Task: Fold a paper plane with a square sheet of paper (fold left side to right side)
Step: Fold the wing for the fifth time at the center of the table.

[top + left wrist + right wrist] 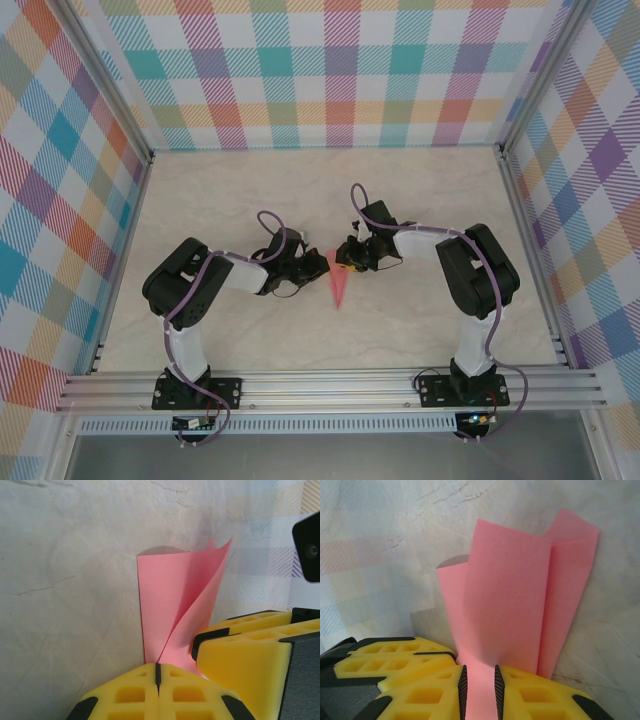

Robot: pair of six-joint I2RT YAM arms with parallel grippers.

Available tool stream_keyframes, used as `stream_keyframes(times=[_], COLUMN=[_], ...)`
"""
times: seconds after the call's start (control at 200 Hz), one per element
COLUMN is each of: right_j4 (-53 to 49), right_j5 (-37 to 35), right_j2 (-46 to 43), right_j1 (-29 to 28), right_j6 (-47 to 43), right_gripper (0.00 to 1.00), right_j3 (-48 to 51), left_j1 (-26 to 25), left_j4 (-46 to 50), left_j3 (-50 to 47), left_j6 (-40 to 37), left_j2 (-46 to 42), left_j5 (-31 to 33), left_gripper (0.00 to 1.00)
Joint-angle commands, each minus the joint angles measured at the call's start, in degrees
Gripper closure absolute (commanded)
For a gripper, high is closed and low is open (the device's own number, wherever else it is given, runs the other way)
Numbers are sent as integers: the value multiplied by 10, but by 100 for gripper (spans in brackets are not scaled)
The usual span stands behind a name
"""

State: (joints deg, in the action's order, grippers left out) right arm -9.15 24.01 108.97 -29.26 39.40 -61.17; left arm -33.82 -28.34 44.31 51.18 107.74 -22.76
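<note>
The pink-red paper point(338, 285) lies mid-table between the arms as a narrow folded wedge, its point toward the near edge. My left gripper point(308, 266) is shut, its yellow fingertips point(145, 692) meeting right at the paper's point(160, 610) crease. Whether they pinch it or just press on it I cannot tell. Both flaps stand up off the table; one curls up toward the right gripper's fingers point(240, 650). My right gripper point(479, 680) is over the paper point(510, 590), and its pads stand a little apart. In the top view, the right gripper point(349, 263) sits at the wedge's wide end.
The pale marbled tabletop point(250, 190) is boxed in by plaid walls point(330, 70) at the back and sides. An aluminium rail point(330, 385) at the near edge carries the arm bases. The two grippers sit very close together, the left fingers point(390, 662) beside the right ones.
</note>
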Motion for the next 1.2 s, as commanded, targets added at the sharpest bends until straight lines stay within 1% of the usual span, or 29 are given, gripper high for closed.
stream_keyframes(times=[0.0, 0.2, 0.305, 0.365, 0.49, 0.61, 0.675, 0.785, 0.87, 0.98, 1.09, 1.195], right_j4=[-13, -16, -20, -25, -36, -40, -40, -40, -40, -41, -42, -42], right_j5=[-8, -12, -13, -16, -26, -28, -28, -28, -28, -29, -28, -27], right_j2=[12, 16, 22, 25, 26, 28, 29, 28, 28, 27, 28, 27], right_j1=[1, 1, 1, 1, 0, 1, 0, 1, 1, 1, 1, 1], right_j6=[-14, -14, -13, -14, -19, -21, -21, -21, -22, -21, -22, -21], right_gripper=[76, 76, 76, 77, 77, 77, 77, 77, 77, 77, 77, 77], right_j3=[9, 16, 23, 26, 30, 30, 30, 30, 30, 30, 29, 28], left_j1=[3, 1, 1, 3, 9, 12, 12, 11, -3, -37, -70, -87], left_j4=[16, 13, 14, 22, 45, 91, 107, 109, 108, 105, 95, 86], left_j3=[-2, 0, -7, -12, -27, -35, -43, -61, -60, -39, -18, 0], left_j6=[-8, -7, -8, -12, -23, -39, -43, -44, -48, -51, -43, -40], left_j2=[33, 37, 22, 7, -45, -104, -137, -187, -212, -205, -173, -134], left_j5=[9, 6, 7, 9, 15, 24, 27, 6, -25, -57, -62, -62], left_gripper=[100, 100, 100, 96, 89, 83, 82, 84, 87, 90, 91, 91])
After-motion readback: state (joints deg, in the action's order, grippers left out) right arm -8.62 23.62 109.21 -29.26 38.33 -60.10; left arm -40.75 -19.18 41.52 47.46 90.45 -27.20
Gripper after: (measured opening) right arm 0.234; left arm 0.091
